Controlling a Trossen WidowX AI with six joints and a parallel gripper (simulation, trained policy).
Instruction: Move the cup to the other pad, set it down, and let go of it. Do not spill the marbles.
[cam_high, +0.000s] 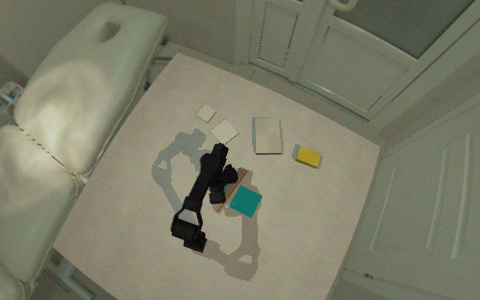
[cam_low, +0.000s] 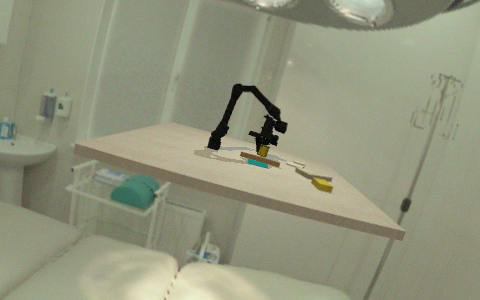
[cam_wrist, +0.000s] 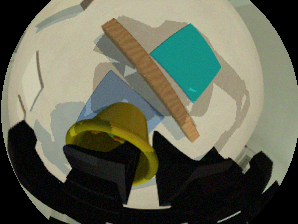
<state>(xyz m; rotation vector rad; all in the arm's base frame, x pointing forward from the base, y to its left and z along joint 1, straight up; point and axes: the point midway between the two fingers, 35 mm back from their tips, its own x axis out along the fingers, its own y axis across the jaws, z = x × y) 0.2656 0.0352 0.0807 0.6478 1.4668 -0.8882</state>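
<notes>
The yellow cup (cam_low: 264, 150) (cam_wrist: 127, 117) is over the blue pad (cam_wrist: 107, 92), its mouth leaning towards the hand in the wrist view. Whether its base touches the pad is unclear. A few coloured marbles (cam_wrist: 115, 137) show inside. My gripper (cam_low: 260, 149) (cam_wrist: 148, 133) is shut on the cup's wall, one finger inside the mouth and one outside. The teal pad (cam_high: 246, 201) (cam_low: 258, 163) (cam_wrist: 187, 62) lies bare across the wooden bar. In the top view the arm hides the cup.
The wooden bar (cam_high: 242, 176) (cam_low: 272, 162) (cam_wrist: 150, 75) stands between the two pads. A pale flat box (cam_high: 268, 136), a yellow block (cam_high: 308, 156) (cam_low: 322, 184) and two pale tiles, one larger (cam_high: 225, 131) and one smaller (cam_high: 205, 113), lie farther off on the table.
</notes>
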